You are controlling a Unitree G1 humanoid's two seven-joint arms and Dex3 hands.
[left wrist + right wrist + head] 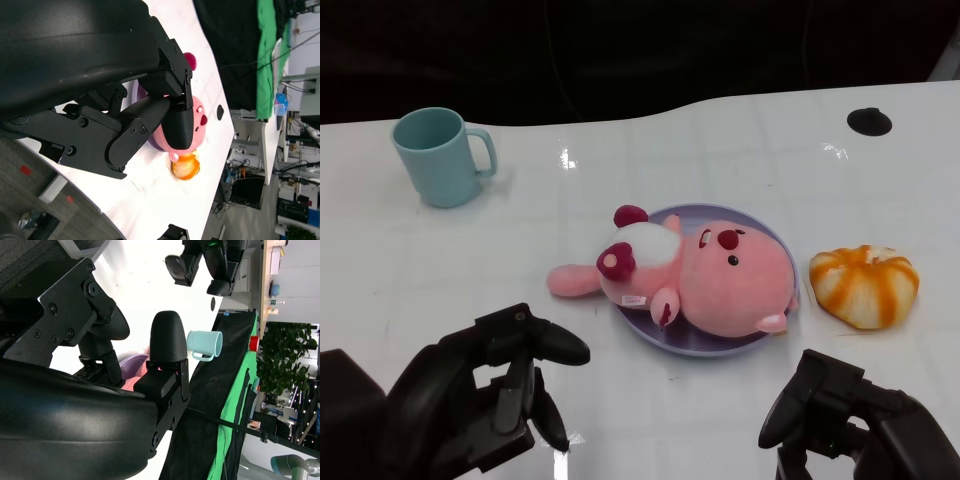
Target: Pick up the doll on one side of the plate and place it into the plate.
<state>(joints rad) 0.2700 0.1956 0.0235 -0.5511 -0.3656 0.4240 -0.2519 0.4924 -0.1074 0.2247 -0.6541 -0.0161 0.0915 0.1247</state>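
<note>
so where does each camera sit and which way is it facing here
Head view: high on the robot, looking down at the white table, pink plush doll on the lilac plate, both black hands low.
Left wrist view: behind the left hand, facing doll and orange striped plush pumpkin.
Right wrist view: behind the right hand, facing the pale teal mug.
All three show the doll.

We see the left hand (pixel 125 120) filling most of the view, fingers apart and holding nothing. Past its fingertips (pixel 179 127) the pink doll (pixel 200 125) lies on the lilac plate, an orange-and-white toy (pixel 185 167) just beside it
</note>
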